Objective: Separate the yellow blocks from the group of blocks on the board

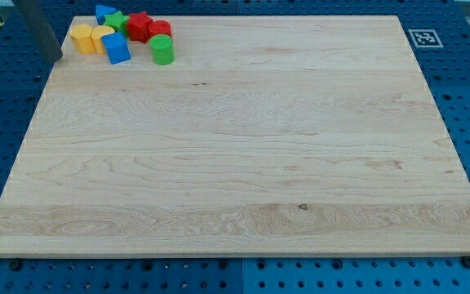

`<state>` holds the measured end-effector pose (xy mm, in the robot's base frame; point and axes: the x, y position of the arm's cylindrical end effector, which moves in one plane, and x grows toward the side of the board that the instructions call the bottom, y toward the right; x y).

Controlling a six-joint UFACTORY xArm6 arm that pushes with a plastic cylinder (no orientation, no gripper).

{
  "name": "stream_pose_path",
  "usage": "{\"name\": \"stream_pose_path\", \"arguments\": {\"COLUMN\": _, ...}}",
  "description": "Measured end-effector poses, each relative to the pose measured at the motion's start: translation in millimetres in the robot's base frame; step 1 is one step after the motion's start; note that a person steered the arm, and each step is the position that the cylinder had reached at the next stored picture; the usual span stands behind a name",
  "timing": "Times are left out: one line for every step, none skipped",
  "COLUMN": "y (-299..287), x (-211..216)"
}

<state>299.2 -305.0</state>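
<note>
All blocks are clustered at the top-left corner of the table (243,155). Two yellow blocks (82,38) (102,36) lie on the cluster's left side, touching a blue block (116,48). A second blue block (104,13), a green star (117,20), red blocks (140,26) (160,31) and a green cylinder (162,51) lie right of them.

The rod descends at the view's left of the yellow blocks; the tip (57,59) appears near the table edge.

Jaws: none fitted; state not applicable.

Risks:
- A leftward push could drive yellow blocks off the nearby edge.
- Contact between blocks could drag the blue one along.

Containers: none visible.
</note>
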Motion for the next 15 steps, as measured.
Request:
{"name": "stream_pose_path", "arguments": {"y": 0, "x": -26}}
{"name": "stream_pose_path", "arguments": {"y": 0, "x": -63}}
{"name": "stream_pose_path", "arguments": {"y": 0, "x": -63}}
{"name": "stream_pose_path", "arguments": {"y": 12, "x": -48}}
{"name": "stream_pose_path", "arguments": {"y": 47, "x": -33}}
{"name": "stream_pose_path", "arguments": {"y": 86, "x": -33}}
{"name": "stream_pose_path", "arguments": {"y": 107, "x": -32}}
{"name": "stream_pose_path", "arguments": {"y": 108, "x": -23}}
{"name": "stream_pose_path", "arguments": {"y": 120, "x": -21}}
{"name": "stream_pose_path", "arguments": {"y": 137, "x": -35}}
{"name": "stream_pose_path", "arguments": {"y": 164, "x": -52}}
{"name": "stream_pose_path", "arguments": {"y": 199, "x": -55}}
{"name": "stream_pose_path", "arguments": {"y": 221, "x": -50}}
{"name": "stream_pose_path", "arguments": {"y": 237, "x": -28}}
{"name": "stream_pose_path", "arguments": {"y": 257, "x": -8}}
